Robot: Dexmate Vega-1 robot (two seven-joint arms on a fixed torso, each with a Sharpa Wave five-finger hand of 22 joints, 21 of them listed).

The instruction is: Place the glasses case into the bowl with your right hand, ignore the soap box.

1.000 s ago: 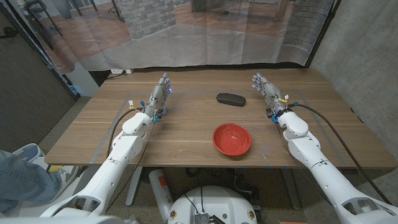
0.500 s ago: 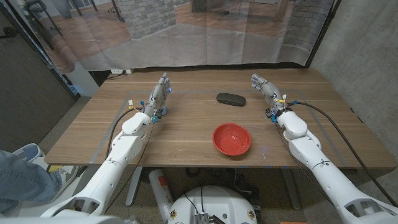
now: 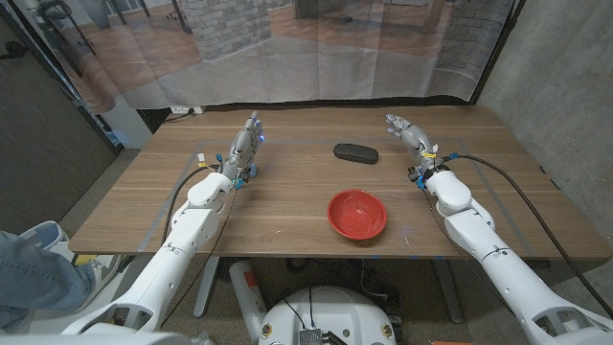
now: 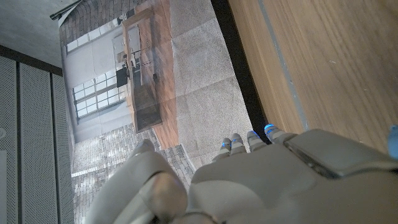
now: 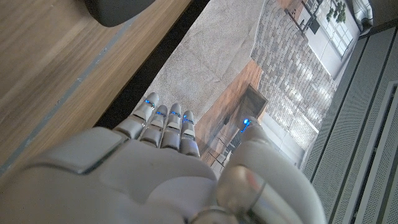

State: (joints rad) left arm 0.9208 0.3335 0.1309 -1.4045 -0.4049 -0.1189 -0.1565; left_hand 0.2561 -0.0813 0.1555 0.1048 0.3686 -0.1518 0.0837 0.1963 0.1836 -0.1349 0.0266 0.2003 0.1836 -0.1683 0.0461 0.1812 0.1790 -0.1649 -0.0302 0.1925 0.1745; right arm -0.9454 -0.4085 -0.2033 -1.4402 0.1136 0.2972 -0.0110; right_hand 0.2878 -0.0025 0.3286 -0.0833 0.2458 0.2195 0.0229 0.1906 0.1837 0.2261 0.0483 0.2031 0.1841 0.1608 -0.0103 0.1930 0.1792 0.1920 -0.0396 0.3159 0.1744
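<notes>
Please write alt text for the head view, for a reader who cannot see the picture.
Two robot arms reach over a wooden table, the left robot hand and the right robot hand both holding nothing near the far edge. A dark glasses case lies between them, apart from both, and a red bowl stands nearer the robot.

A long wooden bench stands against a hanging backdrop sheet printed with brick walls and a plank floor. A grey concrete wall closes the right side, a dark perforated panel the left. Something white, perhaps a power strip, lies behind the bench.
</notes>
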